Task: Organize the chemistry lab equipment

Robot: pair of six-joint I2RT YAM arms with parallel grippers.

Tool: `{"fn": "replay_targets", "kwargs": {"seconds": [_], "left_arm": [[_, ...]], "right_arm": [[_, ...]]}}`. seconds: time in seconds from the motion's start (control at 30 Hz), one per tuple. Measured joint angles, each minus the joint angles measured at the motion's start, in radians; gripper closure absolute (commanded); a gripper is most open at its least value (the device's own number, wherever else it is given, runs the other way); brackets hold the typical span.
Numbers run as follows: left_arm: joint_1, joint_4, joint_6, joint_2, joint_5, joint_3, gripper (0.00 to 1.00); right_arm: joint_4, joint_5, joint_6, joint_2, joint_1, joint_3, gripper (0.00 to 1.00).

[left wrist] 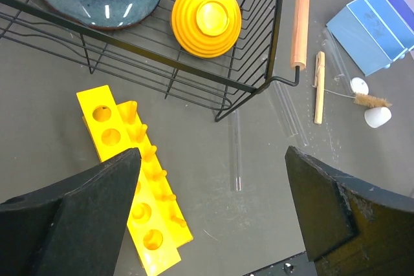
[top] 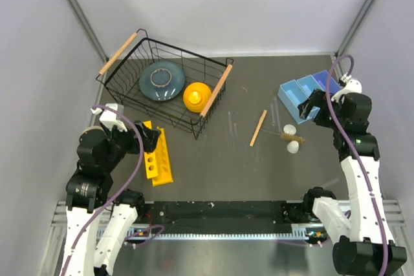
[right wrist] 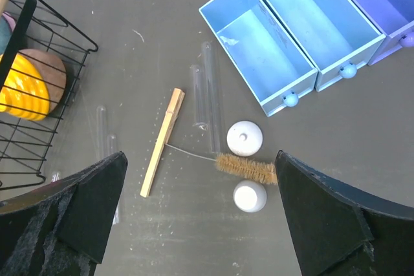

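Observation:
A pale wooden stick lies on the dark table beside a brown brush and two white round pieces. Clear glass tubes lie just beyond them, and another tube lies near the basket corner. My right gripper hangs open above this cluster, touching nothing. At the left, over the yellow tube rack, my left gripper is also open and empty. From above, the stick sits mid-table between both arms.
A black wire basket at the back left holds a blue-grey plate and a yellow dome. Open blue drawer boxes stand at the back right, close to the right gripper.

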Motion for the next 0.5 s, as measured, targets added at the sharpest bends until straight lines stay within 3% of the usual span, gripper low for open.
{"fn": "replay_targets", "kwargs": {"seconds": [0.23,0.5], "left_arm": [[0.000,0.001,0.000,0.000,0.011,-0.005,0.01],[0.000,0.010,-0.016,0.000,0.048,-0.049,0.01]], "right_arm": [[-0.022,-0.026,-0.063,0.016,-0.001,0.064,0.01],[-0.035,-0.250,-0.288,0.034,-0.001,0.069,0.01]]}}
